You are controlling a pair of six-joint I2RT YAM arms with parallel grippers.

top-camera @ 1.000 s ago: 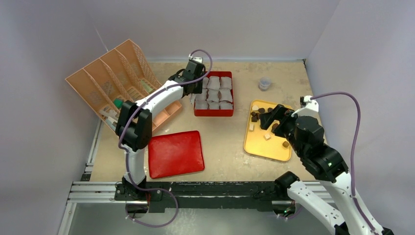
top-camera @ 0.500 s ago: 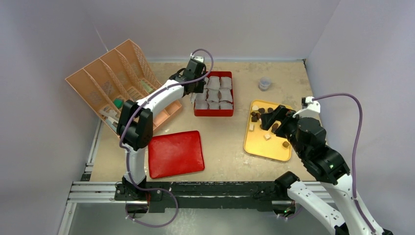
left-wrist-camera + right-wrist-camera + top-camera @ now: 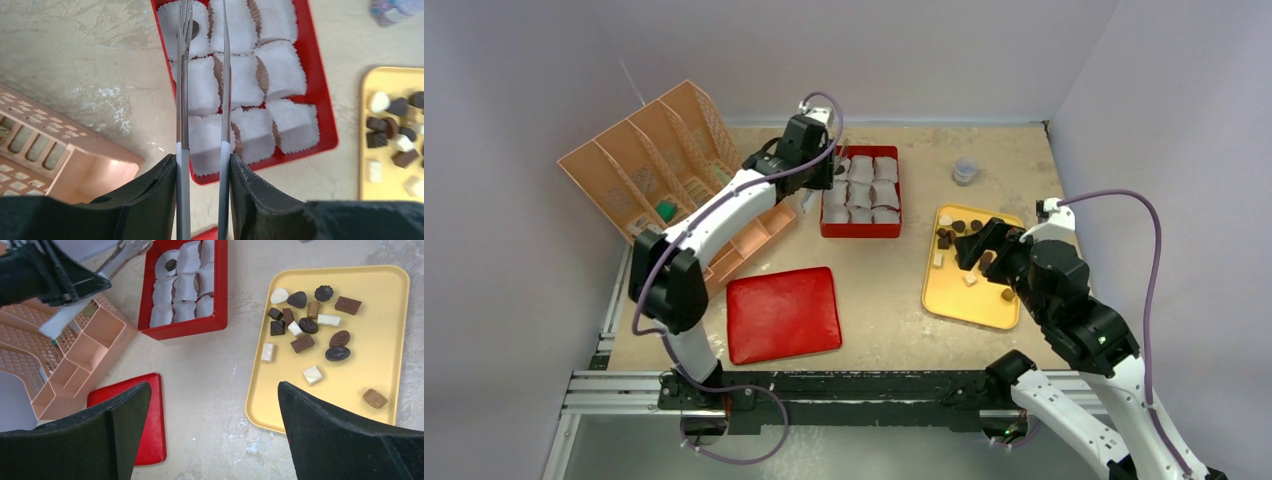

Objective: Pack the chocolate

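bare table (image 3: 894,280) between red box (image 3: 861,231) and yellow tray (image 3: 969,300), left hand (image 3: 202,162) (holding tweezers (image 3: 226,75)) over box's edge, peach rack (image 3: 639,165) beside

Seventeen pieces of chocolate (image 3: 308,325) are counted on one yellow tray (image 3: 385,360) — an eighteenth is spotted in one red box (image 3: 182,329). Nine paper cups (image 3: 242,82) are tallied there; one red lid (image 3: 784,313), one jar (image 3: 965,171) and one pair of tweezers (image 3: 225,100) are noted.

The light is bright and soft and comes from above. Shadows on the tabletop (image 3: 884,285) are faint. In both wrist views the black jaws up close look blurry. Not everything farther off looks sharp.
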